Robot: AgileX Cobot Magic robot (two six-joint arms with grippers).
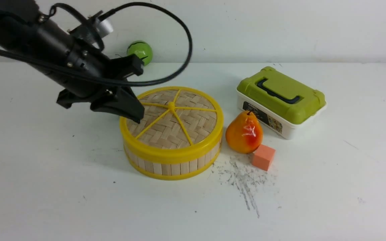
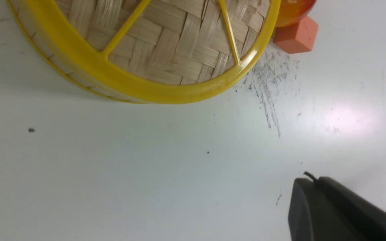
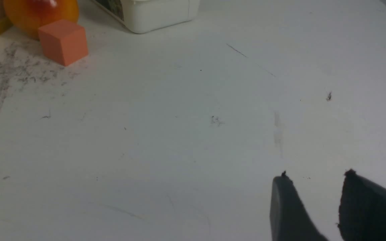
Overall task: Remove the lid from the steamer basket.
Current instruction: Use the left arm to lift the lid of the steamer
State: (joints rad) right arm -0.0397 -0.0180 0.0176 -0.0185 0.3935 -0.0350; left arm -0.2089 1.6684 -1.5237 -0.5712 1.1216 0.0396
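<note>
left gripper (image 1: 140,93) is shut by the lid (image 1: 176,124), left rim. I'd pinch the centre knob and lift straight up

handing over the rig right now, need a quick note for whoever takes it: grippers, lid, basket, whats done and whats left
Left gripper: shut, empty, at the left rim of the lid; contact unclear.
Right gripper: open, empty, over the table, away from the basket.
Lid sits flat on the steamer basket.
Done: nothing lifted yet.
Left: grip the lid, lift it off, set it aside.
</note>
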